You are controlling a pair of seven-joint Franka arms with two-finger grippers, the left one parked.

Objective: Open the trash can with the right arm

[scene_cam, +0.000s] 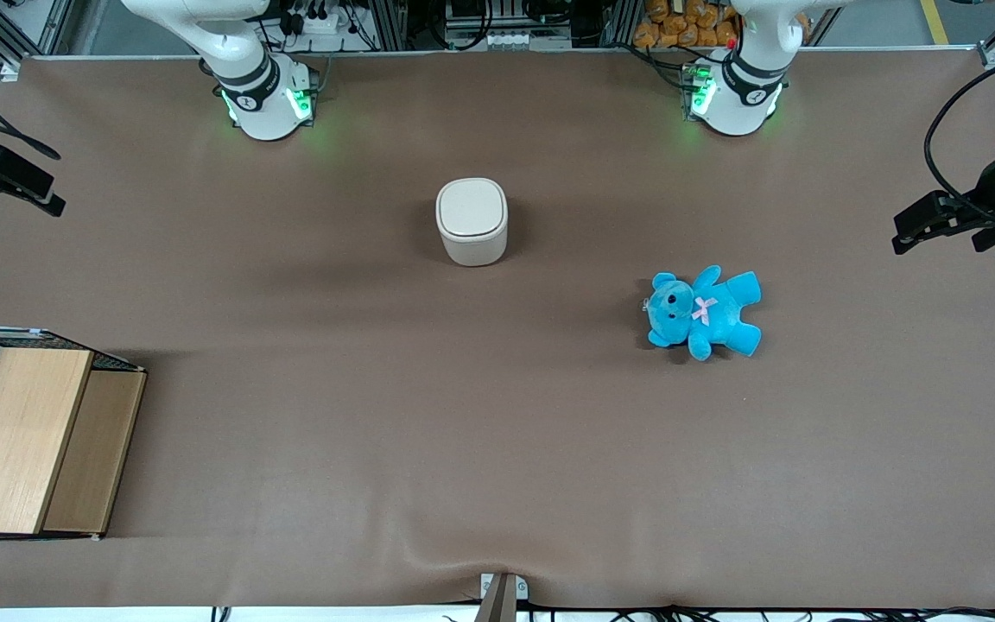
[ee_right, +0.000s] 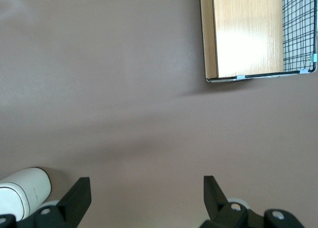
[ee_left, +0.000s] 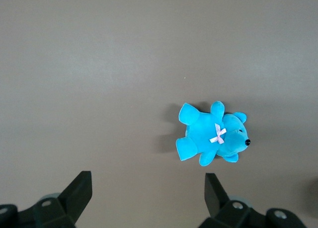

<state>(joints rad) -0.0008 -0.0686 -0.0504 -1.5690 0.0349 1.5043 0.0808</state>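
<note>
The trash can (scene_cam: 472, 220) is a small cream-white rounded-square bin standing upright in the middle of the brown table, its flip lid down flat. In the right wrist view the trash can (ee_right: 22, 194) shows only in part, beside one finger. My right gripper (scene_cam: 50, 183) hangs high over the working arm's end of the table, well apart from the bin. It is open (ee_right: 145, 189), with only bare tablecloth between its black fingers (ee_right: 78, 190).
A blue teddy (scene_cam: 705, 313) lies on its back toward the parked arm's end, nearer the front camera than the bin. A wooden box with wire mesh (scene_cam: 27, 436) sits at the working arm's end near the front edge, also seen as the wooden box (ee_right: 251, 34).
</note>
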